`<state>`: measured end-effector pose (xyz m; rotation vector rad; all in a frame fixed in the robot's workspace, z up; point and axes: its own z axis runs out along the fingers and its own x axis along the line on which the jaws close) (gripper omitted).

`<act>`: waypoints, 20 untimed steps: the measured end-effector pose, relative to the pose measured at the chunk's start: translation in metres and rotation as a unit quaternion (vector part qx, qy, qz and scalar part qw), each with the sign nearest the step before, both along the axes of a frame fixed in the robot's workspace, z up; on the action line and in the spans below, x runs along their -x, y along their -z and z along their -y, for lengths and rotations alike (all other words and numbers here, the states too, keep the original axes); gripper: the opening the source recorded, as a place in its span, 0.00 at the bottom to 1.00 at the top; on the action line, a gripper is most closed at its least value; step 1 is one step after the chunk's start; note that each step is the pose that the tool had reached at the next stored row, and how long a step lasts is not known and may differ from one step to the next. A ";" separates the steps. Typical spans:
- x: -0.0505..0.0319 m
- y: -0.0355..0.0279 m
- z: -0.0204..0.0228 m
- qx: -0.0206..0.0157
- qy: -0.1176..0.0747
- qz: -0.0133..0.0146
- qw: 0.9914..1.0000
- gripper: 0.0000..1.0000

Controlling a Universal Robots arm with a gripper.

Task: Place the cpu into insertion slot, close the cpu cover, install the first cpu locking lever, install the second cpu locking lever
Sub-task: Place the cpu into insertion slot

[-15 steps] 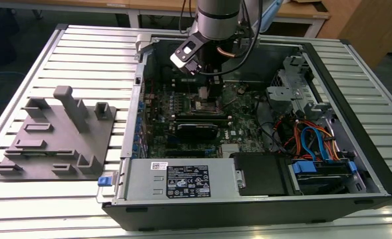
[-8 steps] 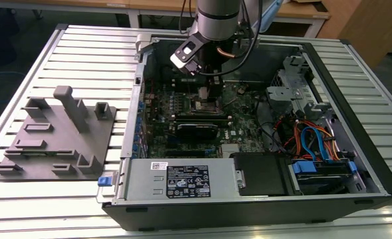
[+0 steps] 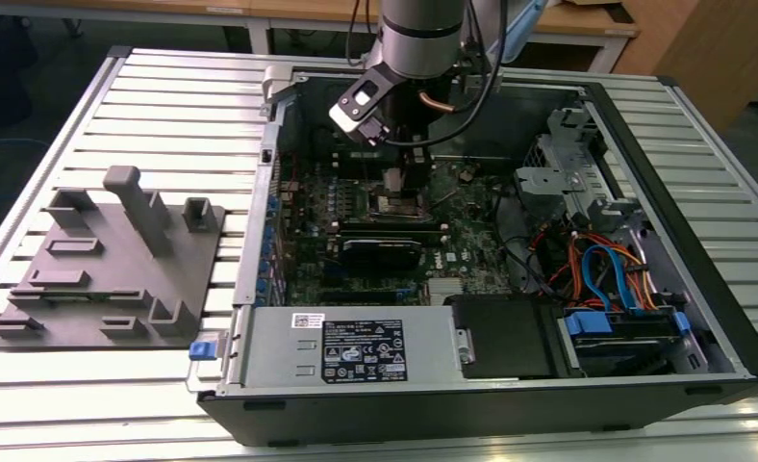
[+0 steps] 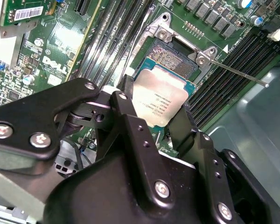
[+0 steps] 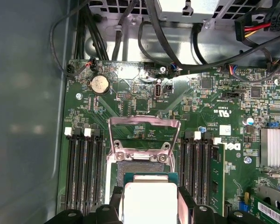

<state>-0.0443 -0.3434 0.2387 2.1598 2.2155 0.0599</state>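
Exterior view high; both wrist views nr cpu (image 4: 159, 100) (image 5: 149, 200).

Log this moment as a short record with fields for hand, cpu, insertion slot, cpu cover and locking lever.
hand: shut on the cpu, fingers on two opposite edges
cpu: held partly over the slot, not seated
insertion slot: contacts exposed, nothing in it
cpu cover: raised open behind the slot
locking lever: one thin rod unlatched, sticking out beside the slot
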 end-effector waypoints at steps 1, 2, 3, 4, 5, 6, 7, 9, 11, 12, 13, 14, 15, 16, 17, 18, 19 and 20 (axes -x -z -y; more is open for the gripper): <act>0.0000 0.0011 0.0000 0.000 0.000 0.000 1.000 0.54; 0.0000 0.0027 0.0001 0.000 0.000 0.000 1.000 0.54; 0.0000 0.0045 0.0001 0.000 0.000 0.000 1.000 0.54; 0.0000 0.0063 0.0000 0.000 0.000 0.000 1.000 0.54; 0.0000 0.0081 0.0001 0.000 0.000 0.000 1.000 0.54; 0.0000 0.0099 0.0001 0.000 0.000 0.000 1.000 0.54; 0.0001 0.0117 0.0001 0.000 0.000 0.000 1.000 0.54; 0.0001 0.0152 0.0001 0.000 0.000 0.000 1.000 0.54; 0.0002 0.0186 0.0001 0.000 0.001 0.000 1.000 0.54; 0.0002 0.0204 0.0001 0.000 0.001 0.000 1.000 0.54; 0.0002 0.0222 0.0001 0.000 0.002 0.000 1.000 0.54; 0.0002 0.0240 0.0001 0.000 0.002 0.000 1.000 0.54; 0.0003 0.0256 0.0001 0.000 0.003 0.000 1.000 0.54; 0.0004 0.0271 0.0001 0.000 0.004 0.000 1.000 0.54; 0.0004 0.0286 0.0001 0.000 0.004 0.000 1.000 0.54; 0.0005 0.0299 0.0001 0.000 0.005 0.000 1.000 0.54; 0.0008 0.0313 0.0001 0.000 0.005 0.000 1.000 0.54; 0.0011 0.0327 0.0001 0.000 0.005 -0.001 1.000 0.54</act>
